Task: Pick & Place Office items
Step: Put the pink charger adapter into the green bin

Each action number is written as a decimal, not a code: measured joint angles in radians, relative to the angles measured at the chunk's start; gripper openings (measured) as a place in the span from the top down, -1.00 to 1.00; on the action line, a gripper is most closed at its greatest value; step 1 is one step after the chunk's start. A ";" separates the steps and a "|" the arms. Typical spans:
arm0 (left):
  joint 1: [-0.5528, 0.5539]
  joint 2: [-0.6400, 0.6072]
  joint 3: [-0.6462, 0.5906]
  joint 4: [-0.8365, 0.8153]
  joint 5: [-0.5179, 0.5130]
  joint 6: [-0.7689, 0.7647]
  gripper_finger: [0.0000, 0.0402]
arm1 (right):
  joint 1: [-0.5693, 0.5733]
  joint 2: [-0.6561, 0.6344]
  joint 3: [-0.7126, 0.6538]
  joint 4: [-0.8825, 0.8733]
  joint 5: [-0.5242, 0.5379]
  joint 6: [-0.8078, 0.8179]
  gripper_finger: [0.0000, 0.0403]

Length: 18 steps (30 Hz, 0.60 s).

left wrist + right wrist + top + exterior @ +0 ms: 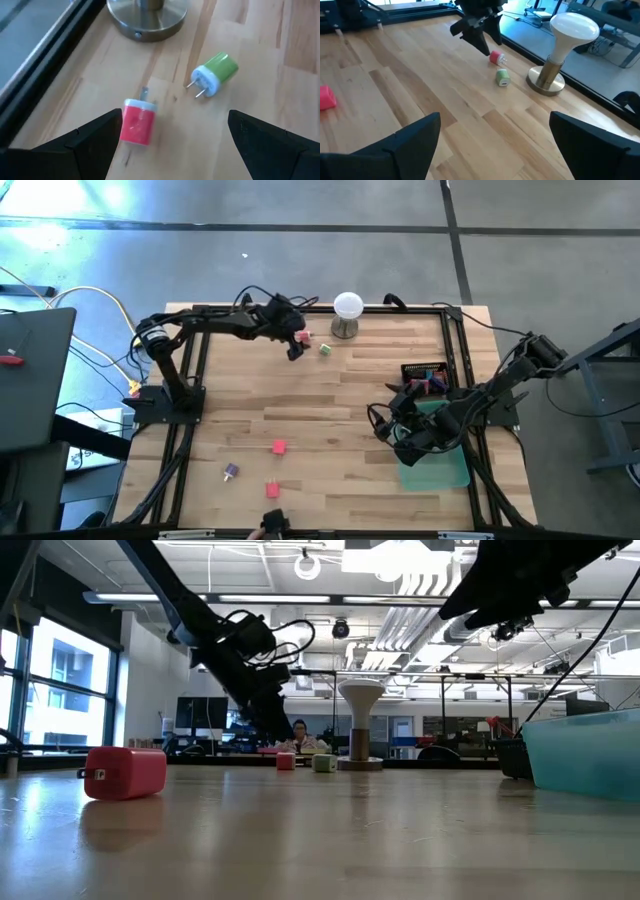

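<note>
A red plug-like piece (137, 121) and a pale green one (216, 73) lie on their sides on the wood near the table's far edge. My left gripper (175, 130) is open just above them, with the red piece (303, 337) close beside one finger and the green piece (325, 349) beyond the fingertips. The right wrist view shows that gripper (480, 37) slanting down over the red piece (495, 56). My right gripper (400, 442) stands open over the green tray (445, 470) at the table's right, with nothing between its fingers (495, 135).
A white ball on a metal stand (347, 313) stands just right of the two pieces. A black bin (424, 372) with several coloured pieces sits behind the tray. Loose pieces lie toward the near edge: red (278, 447), pink (272, 491), purple (231, 471), black (273, 522).
</note>
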 joint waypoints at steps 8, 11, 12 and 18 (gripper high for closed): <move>-0.033 0.000 0.000 0.019 -0.222 0.105 -0.77 | 0.000 0.000 0.000 0.011 0.003 0.000 -0.80; -0.037 0.000 0.000 0.018 -0.241 0.112 -0.77 | 0.000 0.000 0.000 0.011 0.009 0.000 -0.80; -0.037 0.000 0.000 0.020 -0.242 0.104 -0.77 | 0.000 0.000 0.000 0.011 0.011 0.000 -0.80; -0.020 0.000 0.000 0.045 -0.223 0.049 -0.77 | 0.000 0.000 0.000 0.011 0.011 0.000 -0.80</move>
